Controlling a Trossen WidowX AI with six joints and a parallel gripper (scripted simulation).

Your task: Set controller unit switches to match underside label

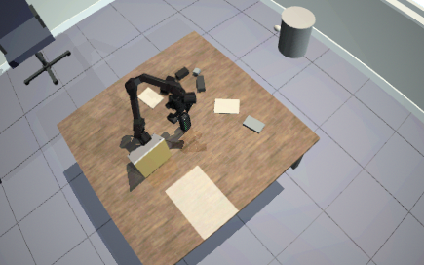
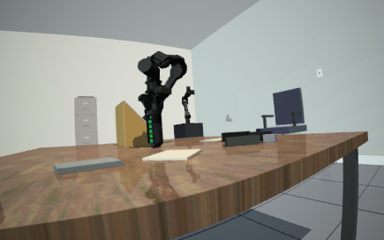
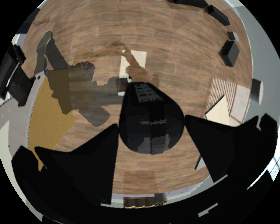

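The dark controller unit (image 1: pixel 185 122) (image 2: pixel 154 130) (image 3: pixel 151 127) hangs on end in the grip of a black robot arm (image 1: pixel 134 104) (image 2: pixel 177 75), at or just above the wooden desk (image 1: pixel 259 161) (image 2: pixel 252 176) (image 3: pixel 191 65). The pincer (image 1: pixel 180 106) (image 2: pixel 154 110) (image 3: pixel 152 123) stands fairly wide, its two fingers closed on the unit's sides. A row of green switch ends (image 2: pixel 151 129) lines one long face. Pale markings (image 3: pixel 145 92) show on the unit in the wrist view, too small to read as a label or as switch settings.

The step in hand appears to be turning the unit, either to inspect its underside or to bring it back down. If the label has been read, the next move calls for easing the unit over onto its base before release; if not, for a clear view of the six squares. Letting go now could topple it.

Near the arm's foot stands a yellow, box-like block (image 1: pixel 153 158) (image 2: pixel 131 128) (image 3: pixel 51 117), its contents, if any, unseen. A grey drum (image 1: pixel 294 39) (image 3: pixel 258 91) on the floor shows a pale top and nothing inside. Against the wall, the filing cabinet (image 2: pixel 86 121) has its drawers shut, hiding whatever they hold.
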